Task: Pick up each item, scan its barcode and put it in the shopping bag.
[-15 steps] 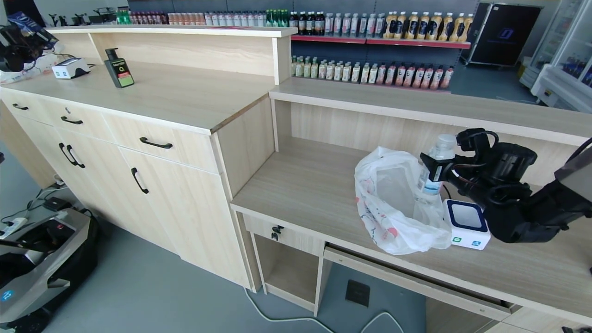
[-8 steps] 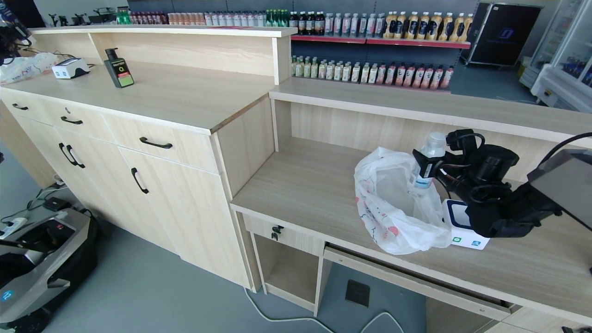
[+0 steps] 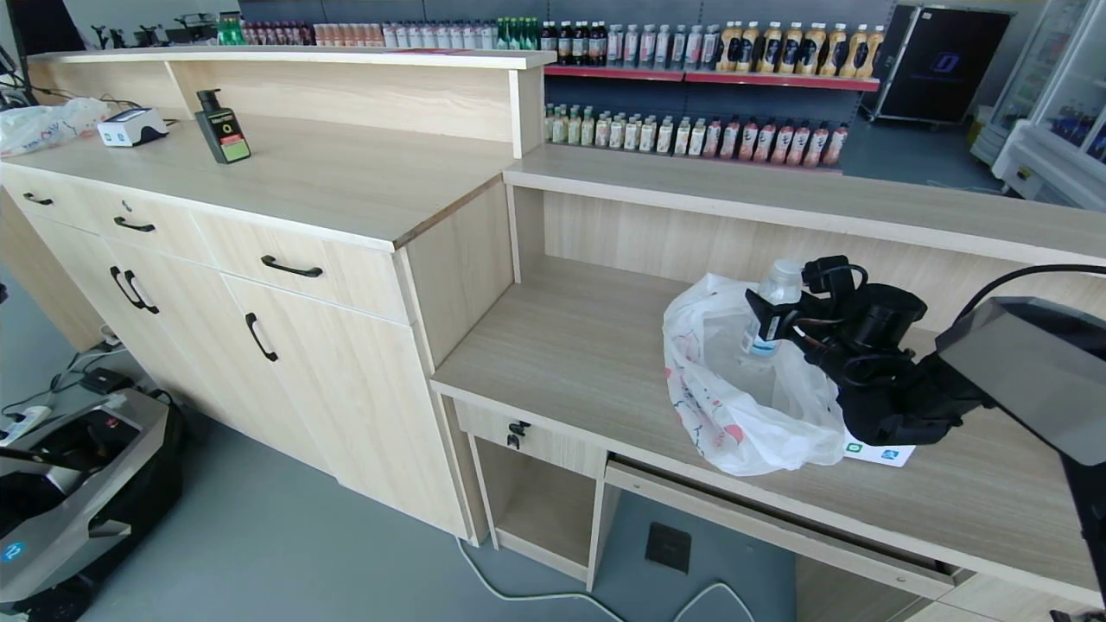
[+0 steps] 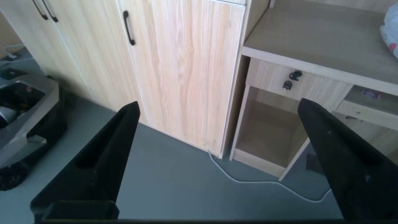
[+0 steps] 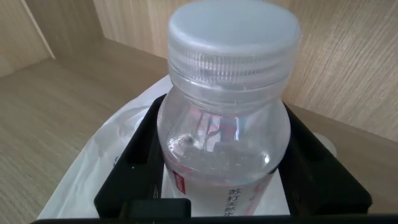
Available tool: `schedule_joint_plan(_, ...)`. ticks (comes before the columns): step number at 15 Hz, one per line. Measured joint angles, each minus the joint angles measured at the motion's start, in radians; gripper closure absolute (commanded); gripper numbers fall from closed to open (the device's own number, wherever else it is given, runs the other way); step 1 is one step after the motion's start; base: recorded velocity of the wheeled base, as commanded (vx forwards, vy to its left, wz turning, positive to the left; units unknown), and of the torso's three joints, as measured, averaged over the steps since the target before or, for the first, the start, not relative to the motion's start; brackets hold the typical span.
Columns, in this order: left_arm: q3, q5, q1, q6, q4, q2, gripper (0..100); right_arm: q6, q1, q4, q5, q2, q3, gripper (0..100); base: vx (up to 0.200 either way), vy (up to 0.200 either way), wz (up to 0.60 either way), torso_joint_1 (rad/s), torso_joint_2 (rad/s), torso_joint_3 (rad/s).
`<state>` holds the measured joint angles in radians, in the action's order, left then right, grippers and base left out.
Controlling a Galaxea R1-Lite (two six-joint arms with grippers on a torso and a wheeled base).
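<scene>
Left gripper point(image 4: 217, 109): hangs over the grey floor point(image 4: 180, 186) in front of the cabinet doors point(image 4: 180, 62). Both dark fingers point(image 4: 102, 155) are spread wide, with nothing between them. A white cable point(image 4: 245, 178) runs across the floor below the open cubby.

Lower counter point(image 3: 579, 345): light wood, with a small locked drawer point(image 3: 518, 432) under its front edge.
- White plastic shopping bag point(image 3: 717, 406) with a red print sits on it, mouth open upward.
- White scanner box point(image 3: 880, 453) is just beside the bag on the robot's right, mostly hidden behind the right arm.

Right gripper point(image 3: 772, 318): over the bag's open mouth, clamped on a clear water bottle point(image 3: 775, 289).
- In the right wrist view the black jaws press both sides of the bottle point(image 5: 227, 124) below its shoulder.
- The bottle has a white cap on top and a red-and-white label lower down, and stands about upright.
- Its lower end lines up with the bag's opening. Cannot tell whether it is past the rim.
- Bag plastic point(image 5: 93, 162) shows beneath it.

Upper counter point(image 3: 328, 181), farther off to the left: a dark pump bottle point(image 3: 223, 130) with a green label, a small white device point(image 3: 130, 128), and another plastic bag point(image 3: 43, 125) at the far end.

Background: store shelves point(image 3: 691, 134) with rows of drink bottles.
</scene>
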<state>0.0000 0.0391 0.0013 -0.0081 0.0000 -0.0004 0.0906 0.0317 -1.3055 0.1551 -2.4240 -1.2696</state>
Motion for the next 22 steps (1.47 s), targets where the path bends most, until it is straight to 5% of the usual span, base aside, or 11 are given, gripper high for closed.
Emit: schedule_joint_plan(22,0.000,0.000,0.000,-0.001,0.000,0.000,0,0.034,-0.034,-0.001,0.046,-0.139,-0.134,100,0.000,0.000,0.00,0.000,0.00,0.000)
